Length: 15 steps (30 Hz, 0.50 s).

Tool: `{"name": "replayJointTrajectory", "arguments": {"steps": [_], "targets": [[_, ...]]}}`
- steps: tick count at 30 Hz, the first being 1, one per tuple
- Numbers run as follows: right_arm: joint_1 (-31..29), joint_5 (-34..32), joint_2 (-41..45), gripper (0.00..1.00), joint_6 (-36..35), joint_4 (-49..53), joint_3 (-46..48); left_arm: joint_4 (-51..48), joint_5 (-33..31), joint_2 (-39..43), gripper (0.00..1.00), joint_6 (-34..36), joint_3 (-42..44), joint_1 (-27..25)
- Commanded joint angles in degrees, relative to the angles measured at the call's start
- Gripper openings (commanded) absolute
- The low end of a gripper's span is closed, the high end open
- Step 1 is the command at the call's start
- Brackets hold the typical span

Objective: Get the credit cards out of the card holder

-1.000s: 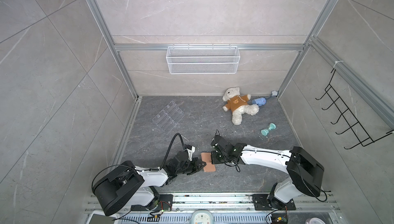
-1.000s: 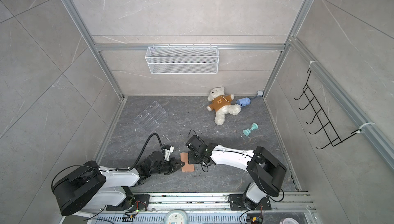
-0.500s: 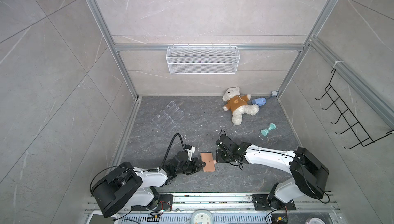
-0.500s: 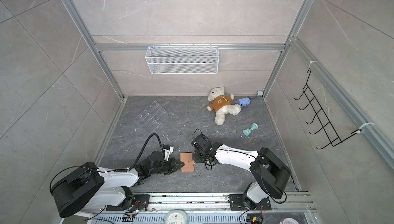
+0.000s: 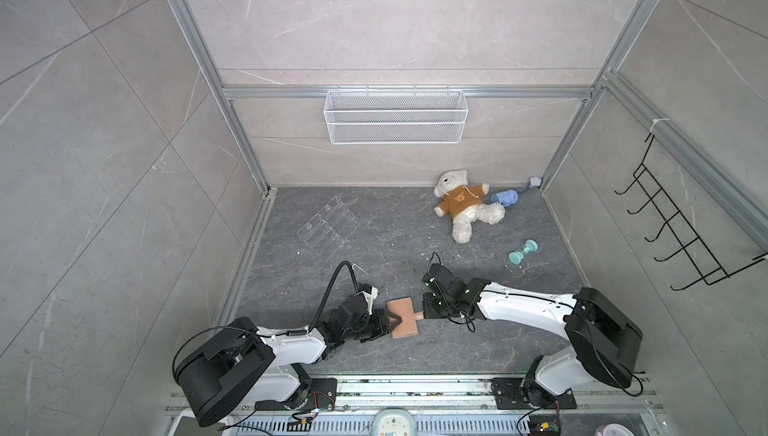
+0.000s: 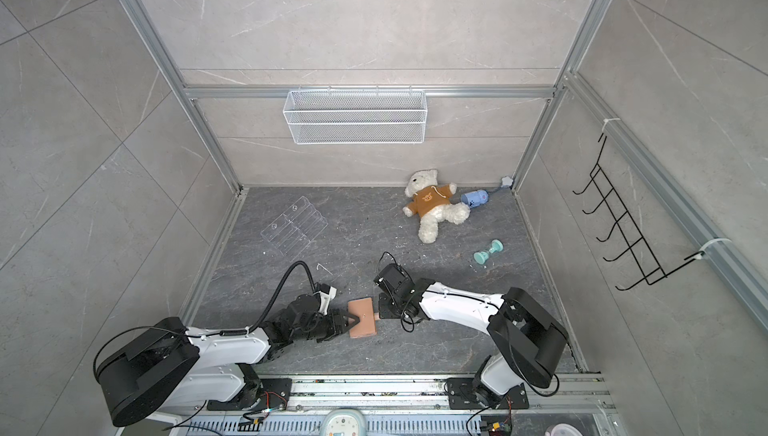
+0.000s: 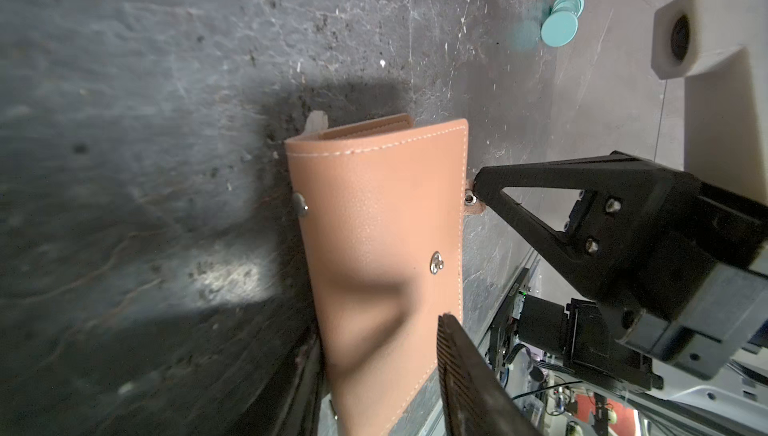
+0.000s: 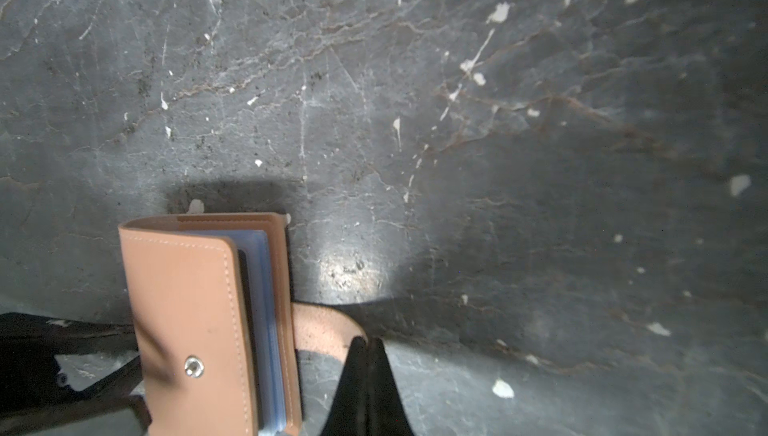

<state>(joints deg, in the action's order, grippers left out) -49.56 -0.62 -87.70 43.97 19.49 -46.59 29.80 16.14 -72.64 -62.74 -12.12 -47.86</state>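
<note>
The tan leather card holder (image 5: 402,324) (image 6: 362,317) lies closed on the dark floor between my two grippers. Pale blue sleeves (image 8: 266,288) show along its open edge, and the credit cards are hidden inside. My left gripper (image 5: 390,322) (image 6: 348,322) (image 7: 380,330) is open, its jaws standing apart on either side of the holder's near end (image 7: 374,226). At the holder's other side my right gripper (image 5: 424,317) (image 6: 380,314) (image 8: 365,342) is shut on the small rounded strap tab (image 8: 320,326), which is pulled out sideways with its snap (image 7: 469,197) showing.
A clear acrylic tiered rack (image 5: 328,226) lies at the back left. A teddy bear (image 5: 461,205), a blue toy (image 5: 505,198) and a teal dumbbell (image 5: 523,252) are at the back right. A wire basket (image 5: 395,116) hangs on the back wall, black hooks (image 5: 681,238) on the right wall.
My left gripper's jaws have parted from their grip on the holder. The right gripper, still pinching the strap tab, has shifted slightly to the right.
</note>
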Motion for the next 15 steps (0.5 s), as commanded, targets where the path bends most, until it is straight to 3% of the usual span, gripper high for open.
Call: {"name": "replayJointTrajectory", "arguments": {"steps": [1, 10, 15], "targets": [[0.2, -0.1, 1.9, 0.00, 0.2, 0.5, 0.6, -3.5, -2.2, 3.4, 0.54, 1.5, -2.3, -0.1], [0.2, -0.4, 3.5, 0.00, -0.4, 1.5, 0.4, -15.5, -6.5, 12.4, 0.73, 5.0, -5.4, -0.1], [0.1, -0.2, 3.3, 0.00, -0.5, 1.7, 0.0, -17.3, -6.4, 14.0, 0.73, 5.8, -6.0, -0.1]]}}
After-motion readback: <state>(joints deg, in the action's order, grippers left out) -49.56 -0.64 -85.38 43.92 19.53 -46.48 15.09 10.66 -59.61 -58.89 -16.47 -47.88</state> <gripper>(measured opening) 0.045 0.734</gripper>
